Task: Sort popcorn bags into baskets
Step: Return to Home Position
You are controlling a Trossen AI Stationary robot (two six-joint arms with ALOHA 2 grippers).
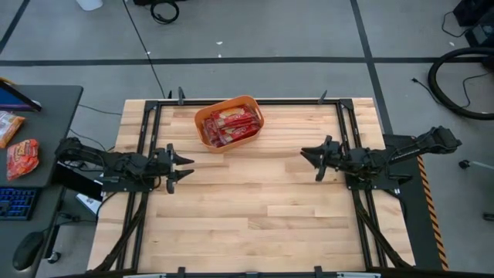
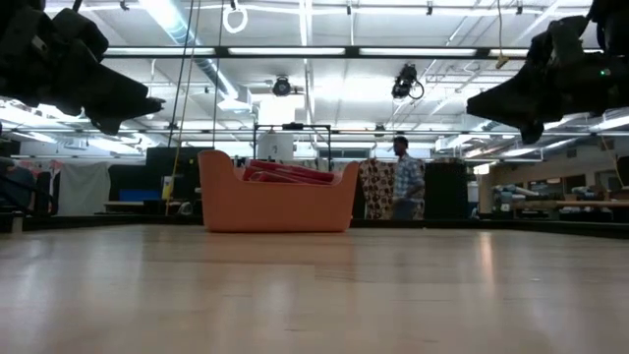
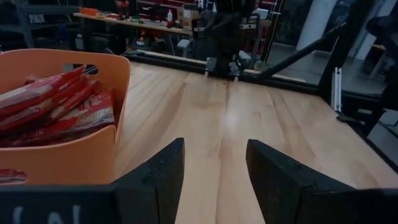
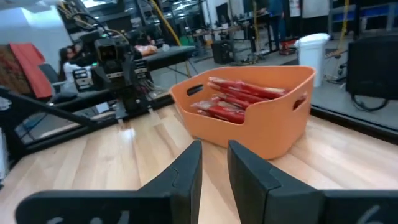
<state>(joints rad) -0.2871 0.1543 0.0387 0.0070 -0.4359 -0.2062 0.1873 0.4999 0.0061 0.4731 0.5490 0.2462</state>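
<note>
The orange basket [image 1: 202,117] stands on the table at the far edge, a little left of centre. Several red popcorn bags [image 1: 231,125] lie stacked inside it; they also show in the left wrist view [image 3: 59,106] and the right wrist view [image 4: 239,98]. My left gripper [image 1: 185,166] hovers above the table's left side, open and empty, near the basket's near-left corner [image 3: 81,155]. My right gripper [image 1: 307,161] hovers above the right side, open by a narrower gap and empty, pointing toward the basket [image 4: 273,130]. No bag lies on the tabletop.
Black frame rails [image 1: 147,123] run along the table's left, right and far edges. A dark side table left of the table holds two more red packets [image 1: 21,157]. In the low view a person [image 2: 403,177] stands far behind the basket [image 2: 275,206].
</note>
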